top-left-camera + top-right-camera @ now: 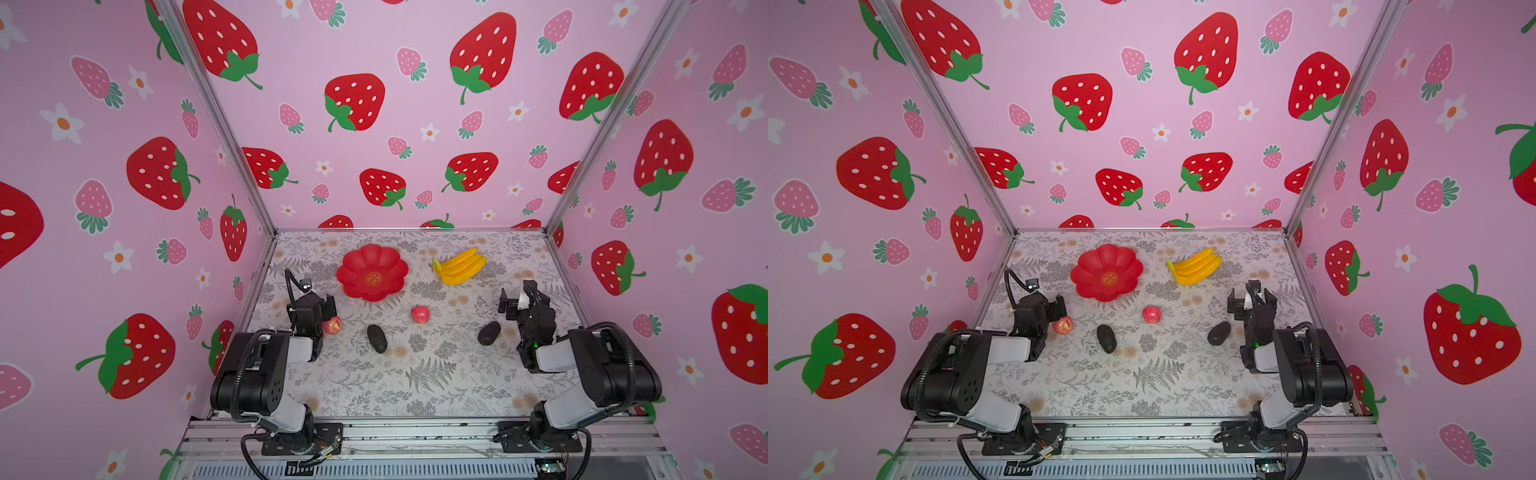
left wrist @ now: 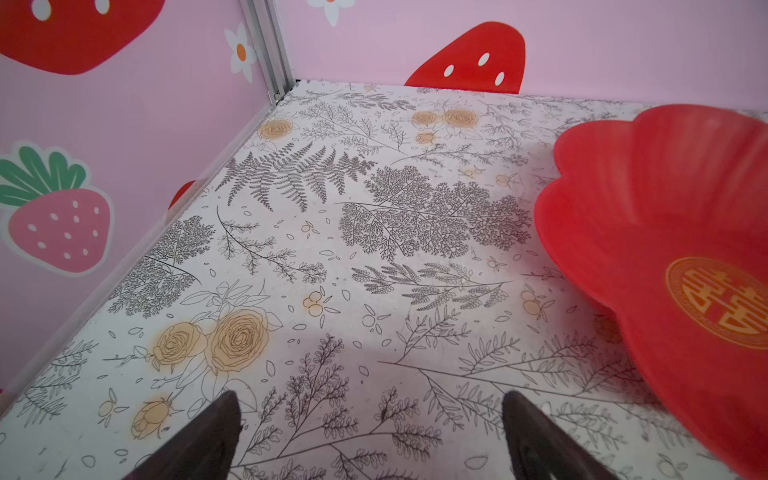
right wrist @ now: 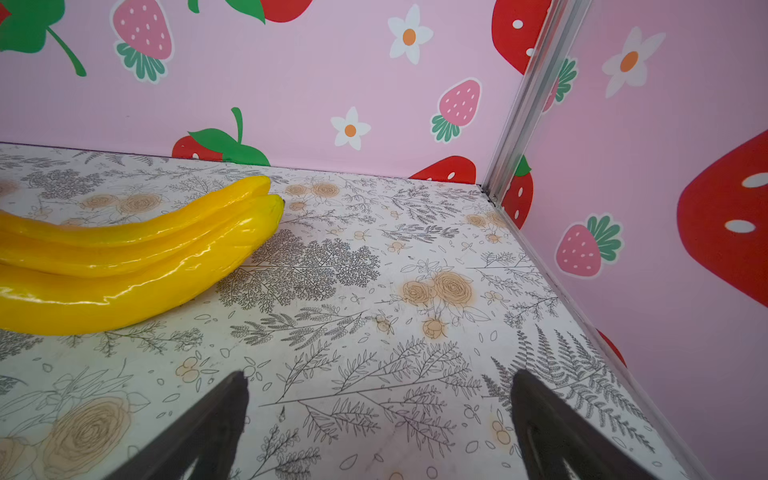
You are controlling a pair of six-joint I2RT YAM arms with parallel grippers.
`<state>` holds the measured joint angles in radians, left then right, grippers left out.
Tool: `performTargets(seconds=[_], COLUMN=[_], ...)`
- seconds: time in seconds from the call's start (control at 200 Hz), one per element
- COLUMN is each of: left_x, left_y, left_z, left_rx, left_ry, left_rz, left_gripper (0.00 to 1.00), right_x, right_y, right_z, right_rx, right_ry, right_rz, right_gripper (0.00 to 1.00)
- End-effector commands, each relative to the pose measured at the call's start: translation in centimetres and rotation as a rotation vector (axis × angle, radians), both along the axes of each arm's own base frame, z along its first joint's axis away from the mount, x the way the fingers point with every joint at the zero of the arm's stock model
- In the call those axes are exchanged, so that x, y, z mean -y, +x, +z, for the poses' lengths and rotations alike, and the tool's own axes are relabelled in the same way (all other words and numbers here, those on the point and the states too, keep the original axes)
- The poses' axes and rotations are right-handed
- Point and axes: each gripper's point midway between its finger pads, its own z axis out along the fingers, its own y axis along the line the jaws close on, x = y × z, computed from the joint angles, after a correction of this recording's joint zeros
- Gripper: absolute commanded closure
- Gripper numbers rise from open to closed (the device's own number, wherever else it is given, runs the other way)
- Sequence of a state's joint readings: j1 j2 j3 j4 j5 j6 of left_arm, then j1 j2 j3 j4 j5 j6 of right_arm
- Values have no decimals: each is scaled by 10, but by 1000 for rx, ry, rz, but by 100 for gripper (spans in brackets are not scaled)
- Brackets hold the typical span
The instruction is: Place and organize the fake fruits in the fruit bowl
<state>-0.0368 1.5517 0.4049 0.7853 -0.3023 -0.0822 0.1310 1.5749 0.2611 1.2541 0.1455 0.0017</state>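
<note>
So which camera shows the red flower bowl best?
The top views: both show the whole fruit bowl, with its scalloped rim and gold centre, and nothing in it. The left wrist view is closer, but there the fruit bowl runs off the frame edge. The right wrist view misses it entirely.

Pink walls (image 1: 374, 33) printed with red and pink strawberries (image 1: 354, 102) and white flowers (image 1: 429, 132) enclose the space on three sides, joined by aluminium corner posts (image 1: 218, 112). The tabletop (image 1: 415, 382) shows grey ferns and tan roses under soft, even light. A metal rail (image 1: 415, 434) edges the front.
</note>
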Motion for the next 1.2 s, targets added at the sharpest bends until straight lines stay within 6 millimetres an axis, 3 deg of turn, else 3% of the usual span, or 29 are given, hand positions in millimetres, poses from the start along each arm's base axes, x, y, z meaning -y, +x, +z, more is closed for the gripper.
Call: performTargets(seconds=[0.0,0.971,1.076,1.196], left_x=[-1,-2,-16,-41], left_y=[10,9,0,-27], left_z=[16,17,39,91], left_rx=[53,60,66,87], left_ry=[-10,-16,-5,-11], left_rz=[2,2,98,292], left_gripper=[1,1,1,1], right_x=[0,-1,0,6], right_y=[1,0,-11,-22], right_z=[3,8,32,63], right_rx=[8,26,38,-8], right_ry=[-13,2,1,75], right_rz=[-3,21,-7,-48], right_gripper=[1,2,2,1])
